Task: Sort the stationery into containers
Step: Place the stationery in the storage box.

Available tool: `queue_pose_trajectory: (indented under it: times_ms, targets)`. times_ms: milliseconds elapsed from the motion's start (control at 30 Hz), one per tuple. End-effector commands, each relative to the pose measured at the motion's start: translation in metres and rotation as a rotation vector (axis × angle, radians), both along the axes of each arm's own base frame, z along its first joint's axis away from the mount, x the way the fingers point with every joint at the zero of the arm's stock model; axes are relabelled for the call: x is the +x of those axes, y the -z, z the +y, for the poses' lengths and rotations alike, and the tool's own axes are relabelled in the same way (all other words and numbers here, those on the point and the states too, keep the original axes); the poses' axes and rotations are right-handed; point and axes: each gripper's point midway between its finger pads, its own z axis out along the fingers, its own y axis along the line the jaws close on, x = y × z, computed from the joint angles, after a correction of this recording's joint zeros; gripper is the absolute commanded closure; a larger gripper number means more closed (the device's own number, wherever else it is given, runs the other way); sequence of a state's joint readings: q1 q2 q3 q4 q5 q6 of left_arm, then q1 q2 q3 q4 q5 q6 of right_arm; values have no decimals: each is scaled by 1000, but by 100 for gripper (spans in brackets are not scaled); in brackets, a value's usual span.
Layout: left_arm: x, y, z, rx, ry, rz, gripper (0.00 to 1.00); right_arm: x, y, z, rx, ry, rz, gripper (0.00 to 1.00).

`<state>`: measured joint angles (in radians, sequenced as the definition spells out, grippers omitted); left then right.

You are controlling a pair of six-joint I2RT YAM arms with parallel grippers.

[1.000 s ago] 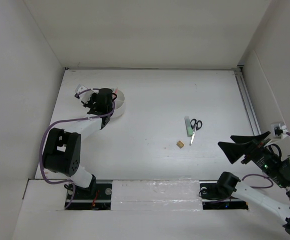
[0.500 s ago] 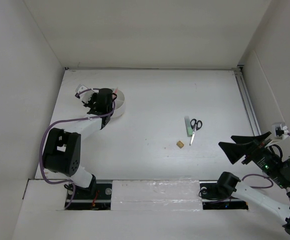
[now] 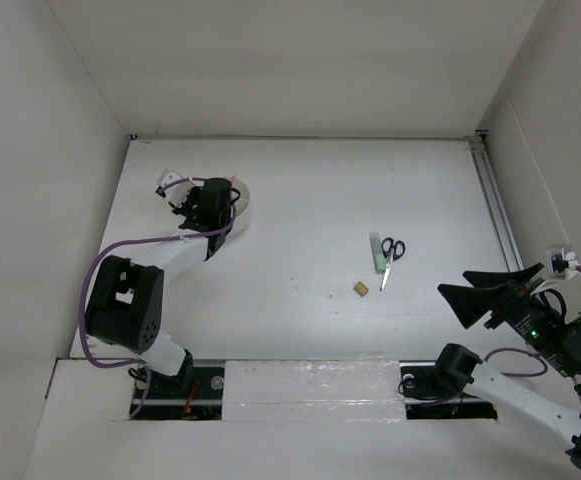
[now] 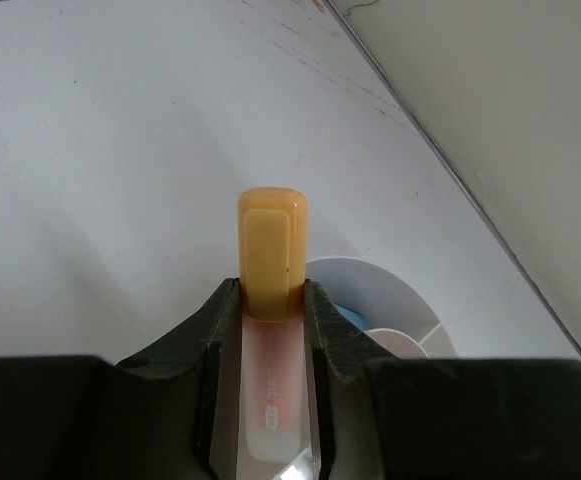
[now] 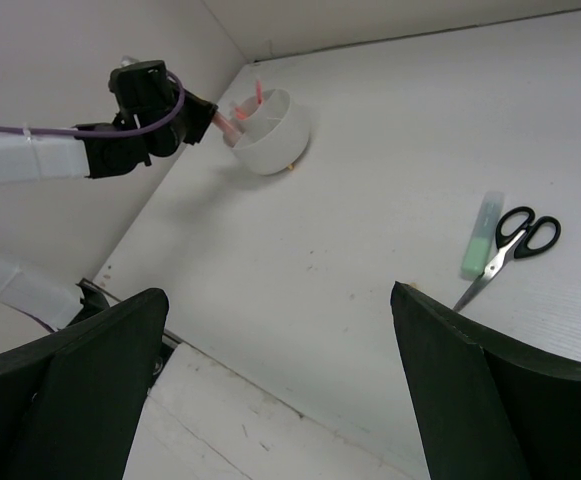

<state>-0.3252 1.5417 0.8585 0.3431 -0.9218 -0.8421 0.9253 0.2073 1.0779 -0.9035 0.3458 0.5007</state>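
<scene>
Orange highlighter (image 4: 270,320); cap-forward, lengthwise between left fingers (image 4: 220,335) pinching it; right fingers (image 5: 80,390) spread

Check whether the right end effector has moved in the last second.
No. The right end effector sits open at the same spot right of the scissors in the top view.

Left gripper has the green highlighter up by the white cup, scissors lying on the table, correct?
Not the green one: the left gripper is shut on the orange highlighter, as the left wrist view shows. It is by the white cup, and the scissors lie on the table, beside the green highlighter.
</scene>
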Motion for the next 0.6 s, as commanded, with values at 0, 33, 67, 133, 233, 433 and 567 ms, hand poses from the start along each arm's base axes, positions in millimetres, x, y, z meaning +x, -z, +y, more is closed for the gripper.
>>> queue_pose_trajectory:
  times_ms: [0, 33, 67, 133, 233, 433, 567]
  targets:
    - [-1, -7, 5, 20, -30, -13, 86, -2, -16, 2, 48, -20, -53, 1]
    - [-2, -5, 5, 23, -30, -3, 86, -2, -16, 2, 48, -20, -53, 1]
    - [-2, -5, 5, 14, -33, -10, 86, -2, -16, 2, 48, -20, -53, 1]
    - [-3, -6, 6, 20, -44, -12, 86, -3, -16, 3, 48, -29, -53, 1]
    - [-6, -5, 10, 25, -63, -7, 86, -3, -16, 3, 48, -29, -53, 1]
    - [-5, -2, 9, 32, -63, 10, 80, -3, -16, 3, 48, -29, -53, 1]
    - [-5, -2, 8, 28, -55, 11, 68, -3, -16, 3, 48, -29, -53, 1]
